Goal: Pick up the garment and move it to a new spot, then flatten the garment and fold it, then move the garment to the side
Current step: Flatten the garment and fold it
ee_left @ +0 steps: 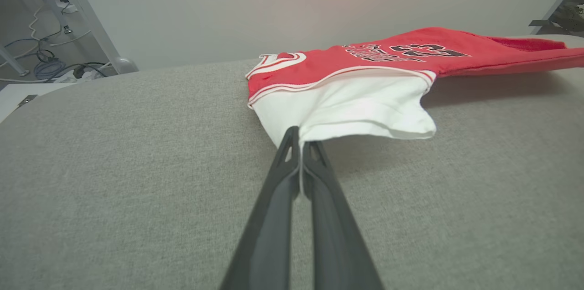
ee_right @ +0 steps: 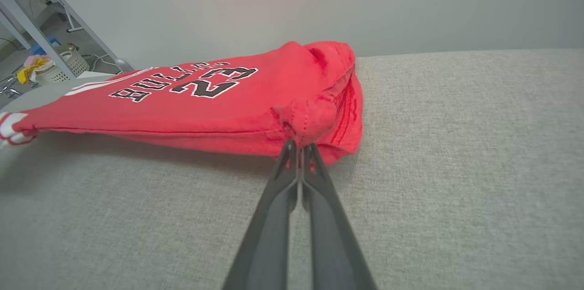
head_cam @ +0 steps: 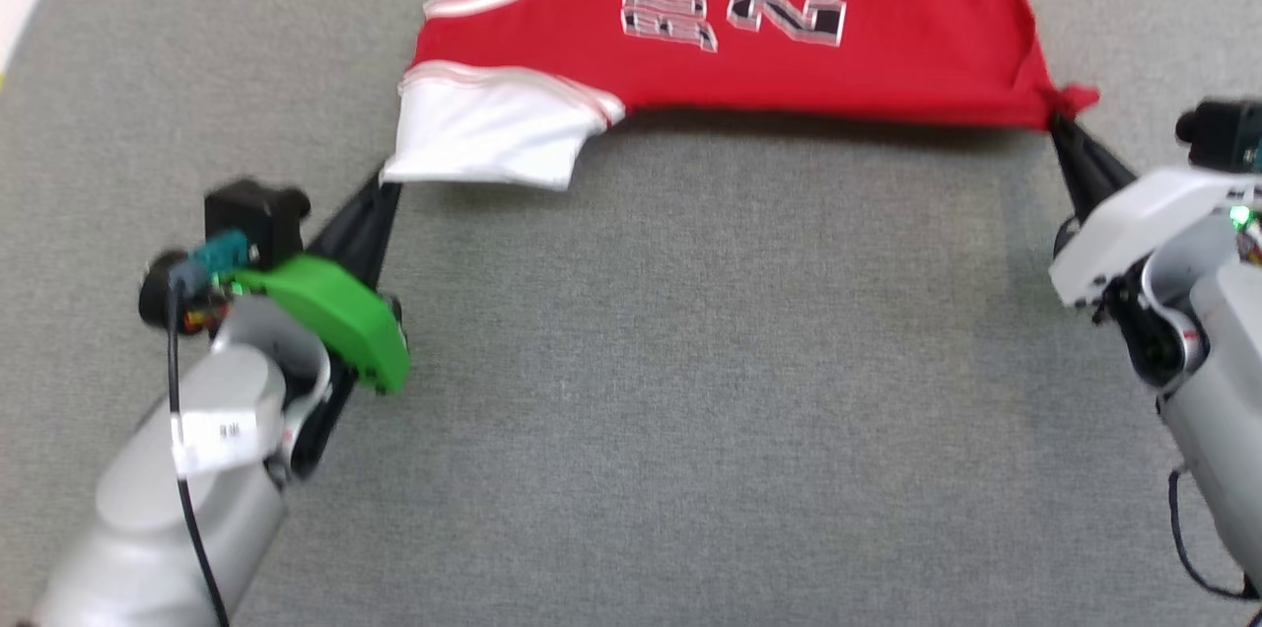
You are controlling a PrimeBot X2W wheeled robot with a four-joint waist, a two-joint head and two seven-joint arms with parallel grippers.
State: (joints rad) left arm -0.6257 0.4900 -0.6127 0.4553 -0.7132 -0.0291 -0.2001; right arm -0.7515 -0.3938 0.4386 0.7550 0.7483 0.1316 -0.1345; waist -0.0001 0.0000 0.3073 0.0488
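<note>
Grey desk [head_cam: 631,361], shirt [head_cam: 690,45] reading BULLS 23; left end effector [head_cam: 389,181] clamps the sleeve, right end effector [head_cam: 1056,120] the hem.

Reaches in from the lower left with the left end effector [head_cam: 390,181], fingers pinched shut on the jersey T-shirt [head_cam: 710,65] at its sleeve; clamps a hem corner with the right end effector [head_cam: 1057,121], arms spread wide.
</note>
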